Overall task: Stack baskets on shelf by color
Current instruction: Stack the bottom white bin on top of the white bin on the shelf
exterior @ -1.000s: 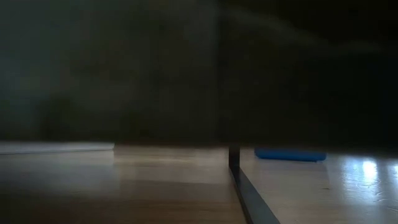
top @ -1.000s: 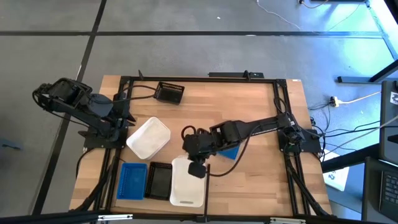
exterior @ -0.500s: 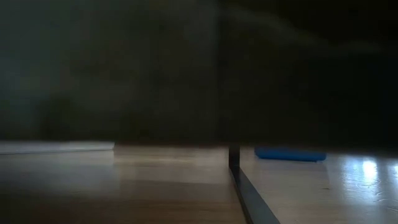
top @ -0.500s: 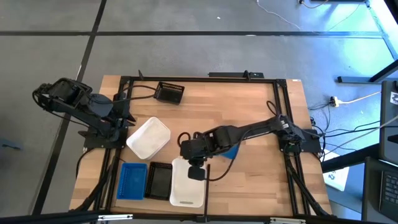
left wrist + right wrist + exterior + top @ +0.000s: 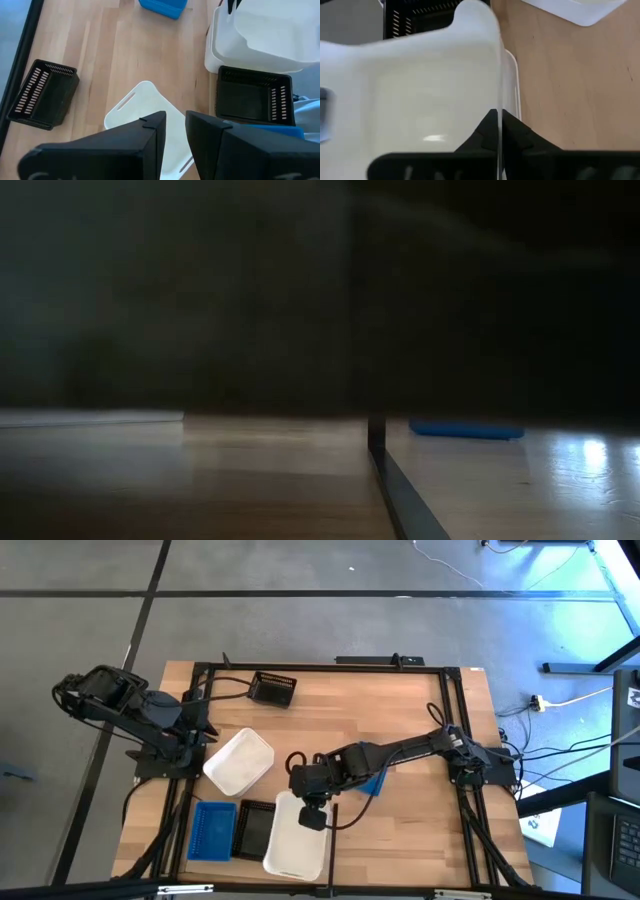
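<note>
My right gripper (image 5: 313, 818) reaches from the table's right to the near middle of the shelf (image 5: 350, 720) and is shut on a white basket (image 5: 296, 845). That basket tilts over a second white basket (image 5: 512, 75) at the near edge. A third white basket (image 5: 238, 760) lies on the wood to the left, below my left gripper (image 5: 175, 132). The left gripper waits at the left rail (image 5: 200, 735), its fingers a little apart, touching nothing. A black basket (image 5: 256, 830) and a blue basket (image 5: 213, 831) stand beside the white pair. My right gripper pinches the white basket's thin wall (image 5: 498, 100) at its far end, near the right corner. One finger is inside the basket and one outside, coming from the far side and slanting down. The basket is tilted and turned askew over the white basket under it.
Another black basket (image 5: 272, 689) stands near the far rail, and another blue basket (image 5: 372, 783) lies under my right arm. Black rails (image 5: 452, 740) edge the board. Bare wood spreads across the middle and right. The low view shows a blue basket (image 5: 465, 428), a rail post (image 5: 377, 435) and a pale white edge at the left.
My right gripper has come down a little and closed on the white basket. The basket has turned about: its near end has swung toward the left, so it now sits askew on the basket below instead of squarely in line.
</note>
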Available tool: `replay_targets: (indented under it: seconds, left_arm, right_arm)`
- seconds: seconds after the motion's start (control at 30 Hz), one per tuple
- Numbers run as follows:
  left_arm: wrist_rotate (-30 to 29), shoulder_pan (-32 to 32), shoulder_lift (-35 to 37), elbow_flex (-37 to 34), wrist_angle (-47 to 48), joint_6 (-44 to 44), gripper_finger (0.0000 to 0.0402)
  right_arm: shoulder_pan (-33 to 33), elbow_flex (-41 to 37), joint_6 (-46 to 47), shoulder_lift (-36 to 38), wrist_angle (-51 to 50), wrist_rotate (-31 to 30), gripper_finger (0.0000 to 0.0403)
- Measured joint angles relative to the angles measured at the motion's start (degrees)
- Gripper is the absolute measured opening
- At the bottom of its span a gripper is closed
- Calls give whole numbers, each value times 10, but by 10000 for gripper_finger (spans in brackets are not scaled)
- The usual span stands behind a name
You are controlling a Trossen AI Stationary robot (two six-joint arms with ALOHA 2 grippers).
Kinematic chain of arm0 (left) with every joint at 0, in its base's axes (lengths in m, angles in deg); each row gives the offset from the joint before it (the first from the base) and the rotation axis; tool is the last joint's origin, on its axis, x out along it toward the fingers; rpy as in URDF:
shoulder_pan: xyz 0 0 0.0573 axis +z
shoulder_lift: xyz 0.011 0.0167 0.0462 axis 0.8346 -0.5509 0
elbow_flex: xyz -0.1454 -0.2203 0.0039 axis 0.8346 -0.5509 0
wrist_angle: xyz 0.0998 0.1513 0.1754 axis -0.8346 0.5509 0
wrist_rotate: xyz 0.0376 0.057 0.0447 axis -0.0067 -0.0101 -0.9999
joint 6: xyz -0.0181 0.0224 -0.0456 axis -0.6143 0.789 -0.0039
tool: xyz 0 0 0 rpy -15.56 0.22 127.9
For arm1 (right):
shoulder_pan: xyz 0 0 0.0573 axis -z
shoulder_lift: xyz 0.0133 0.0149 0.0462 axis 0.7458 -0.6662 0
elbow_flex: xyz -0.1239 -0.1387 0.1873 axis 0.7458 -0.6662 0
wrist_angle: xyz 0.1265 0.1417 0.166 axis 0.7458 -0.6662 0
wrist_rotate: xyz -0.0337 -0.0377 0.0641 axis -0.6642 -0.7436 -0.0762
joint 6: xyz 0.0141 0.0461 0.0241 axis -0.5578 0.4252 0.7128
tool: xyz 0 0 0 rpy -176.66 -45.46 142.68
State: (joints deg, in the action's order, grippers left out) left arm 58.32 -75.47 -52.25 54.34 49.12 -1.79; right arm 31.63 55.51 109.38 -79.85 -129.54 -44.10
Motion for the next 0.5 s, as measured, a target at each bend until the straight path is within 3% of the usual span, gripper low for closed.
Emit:
replay_targets:
  seconds: [0.5]
  left_arm:
    - [0,0,0,0,0,0,66]
  right_arm:
    - [3,0,-23,0,1,40,6]
